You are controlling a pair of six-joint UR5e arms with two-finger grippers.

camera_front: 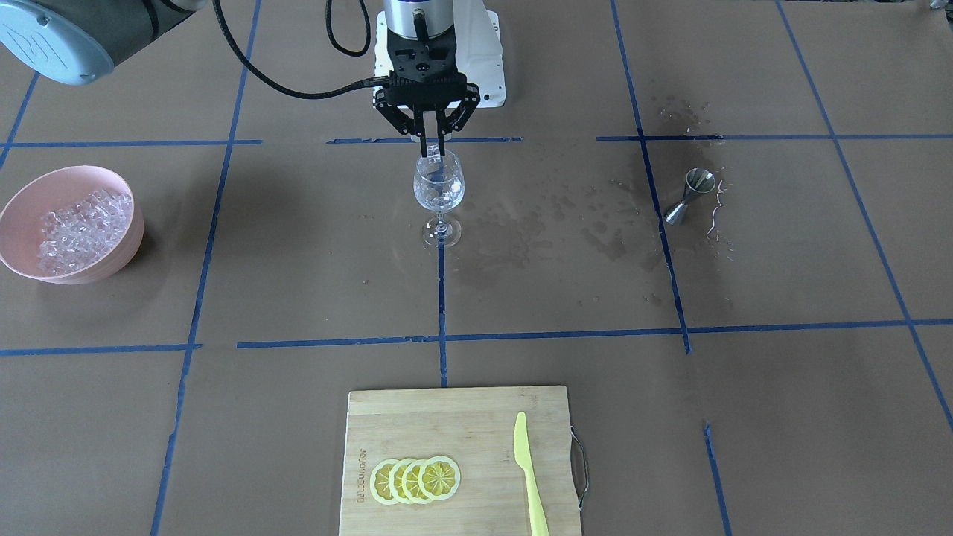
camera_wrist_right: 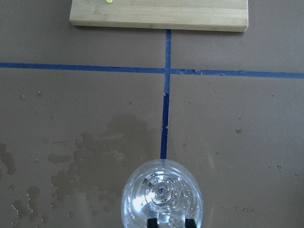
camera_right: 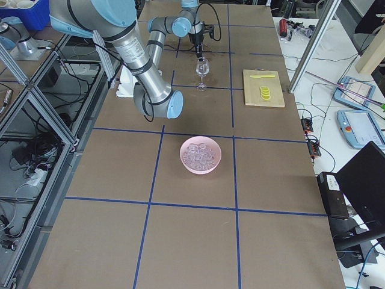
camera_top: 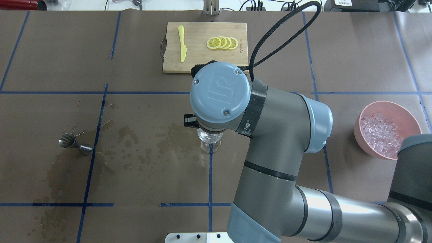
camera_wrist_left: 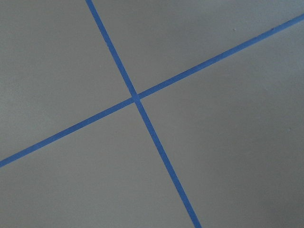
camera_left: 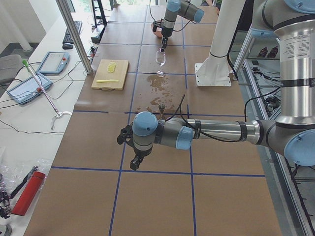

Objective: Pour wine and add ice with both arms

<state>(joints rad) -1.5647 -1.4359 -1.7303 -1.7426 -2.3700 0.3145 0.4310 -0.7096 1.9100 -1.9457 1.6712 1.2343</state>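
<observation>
Right pincer (camera_front: pixel 431 151): hangs straight down, drawn in to a narrow gap right at the rim of a clear stemmed wine glass (camera_front: pixel 439 190). Pinches a small clear piece of ice there. In the right wrist view, looks down into the glass's round mouth, with black tips at either side of the near rim.

Left pincer (camera_left: pixel 133 166): shows only from the table's left end, pointing down over the paper, well apart from the glass. Cannot tell the spread of the jaws from there. In the left wrist view, nothing but two crossing blue tape lines.

Wine glass: stands upright near the middle of the brown paper-covered table (camera_front: pixel 298 260), foot on a blue tape line (camera_front: pixel 441 298). Glints inside the bowl; cannot tell ice from bare glass.

Just beside the foot: dark wet patches (camera_front: pixel 536 231) on the paper, spreading toward a small steel hourglass-shaped jigger (camera_front: pixel 689 195) on the robot's left side.

Well apart on the robot's right side: a heap of small clear ice pieces (camera_front: pixel 83 227), filling a round pink bowl (camera_front: pixel 119 260).

At the operators' edge: a bamboo cutting board (camera_front: pixel 447 424) carrying four overlapping yellow lemon slices (camera_front: pixel 417 480) and a yellow plastic knife (camera_front: pixel 527 469), near each other but not touching.
</observation>
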